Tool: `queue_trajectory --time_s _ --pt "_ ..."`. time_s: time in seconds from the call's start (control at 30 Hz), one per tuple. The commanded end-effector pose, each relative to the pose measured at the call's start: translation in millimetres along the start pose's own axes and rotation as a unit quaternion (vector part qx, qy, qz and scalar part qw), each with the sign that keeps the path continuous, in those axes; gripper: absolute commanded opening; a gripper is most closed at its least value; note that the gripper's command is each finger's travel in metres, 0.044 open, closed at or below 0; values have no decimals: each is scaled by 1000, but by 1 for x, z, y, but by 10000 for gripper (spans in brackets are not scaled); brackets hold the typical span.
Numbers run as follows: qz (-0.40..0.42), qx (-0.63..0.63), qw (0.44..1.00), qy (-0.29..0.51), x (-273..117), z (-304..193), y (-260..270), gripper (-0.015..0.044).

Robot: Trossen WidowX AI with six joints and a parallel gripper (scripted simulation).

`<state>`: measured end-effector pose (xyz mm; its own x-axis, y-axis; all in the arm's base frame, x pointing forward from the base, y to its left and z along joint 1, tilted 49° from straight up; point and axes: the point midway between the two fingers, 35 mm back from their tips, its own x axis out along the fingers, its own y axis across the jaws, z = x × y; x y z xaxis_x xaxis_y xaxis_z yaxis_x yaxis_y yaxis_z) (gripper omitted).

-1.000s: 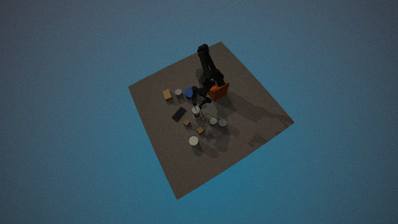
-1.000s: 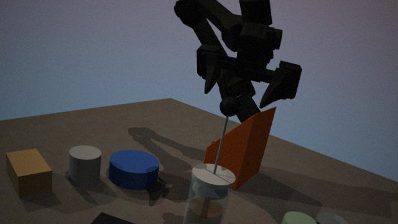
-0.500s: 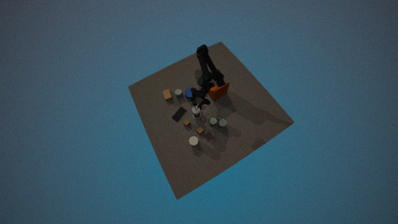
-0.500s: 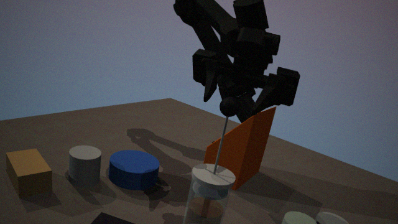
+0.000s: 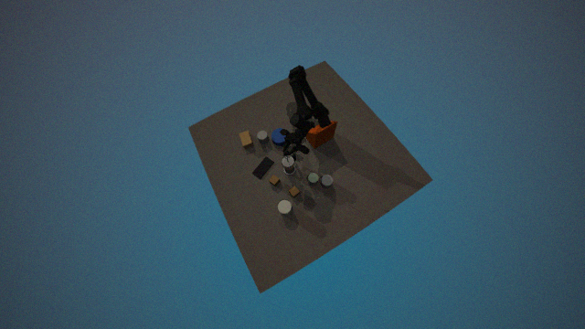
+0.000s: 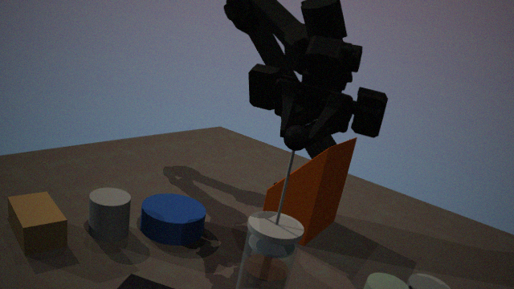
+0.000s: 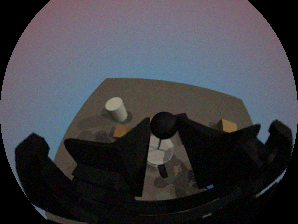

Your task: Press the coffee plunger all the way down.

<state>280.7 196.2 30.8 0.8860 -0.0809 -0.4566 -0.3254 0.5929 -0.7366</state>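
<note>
Overhead, gripper clamped on plunger knob, rod raised

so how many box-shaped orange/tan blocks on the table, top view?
4: a tan block at the left edge of the group, two small cubes near the press, the big orange block by the arm.
</note>
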Motion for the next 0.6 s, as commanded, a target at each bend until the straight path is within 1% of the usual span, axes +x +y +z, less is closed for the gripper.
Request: queue_trajectory --time_s 0.0,0.57 --pt "0 0 1000 -1 0 1 0 124" --pt "2 1 1000 1 16 -17 3 124"
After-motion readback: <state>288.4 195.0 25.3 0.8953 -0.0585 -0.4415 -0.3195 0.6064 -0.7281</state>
